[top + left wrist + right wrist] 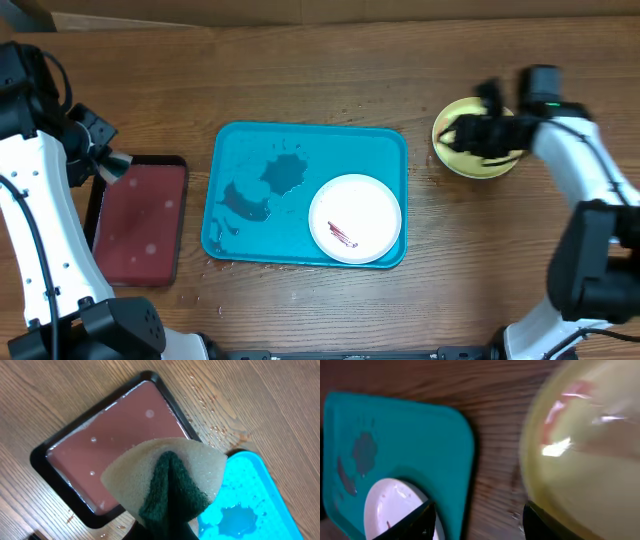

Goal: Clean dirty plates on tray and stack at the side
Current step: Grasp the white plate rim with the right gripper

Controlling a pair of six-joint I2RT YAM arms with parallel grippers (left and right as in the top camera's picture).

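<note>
The blue tray (222, 160) lies mid-table with puddles of water in it. A white plate (365, 205) with a reddish smear sits in its right front corner and also shows in the right wrist view (390, 505). A yellow-green plate (472, 166) lies on the wood to the right of the tray, blurred in the right wrist view (590, 445). My right gripper (458, 135) hovers over it, open and empty (477, 510). My left gripper (108, 163) is shut on a folded yellow and green sponge (165, 475) above the black tray. No light blue plate shows.
A black tray with a dark red inside (140, 220) lies left of the blue tray, filled with reddish-brown liquid. Water drops and small reddish specks dot the wood between the two trays (215, 430). The blue tray's corner shows in the left wrist view (250, 490).
</note>
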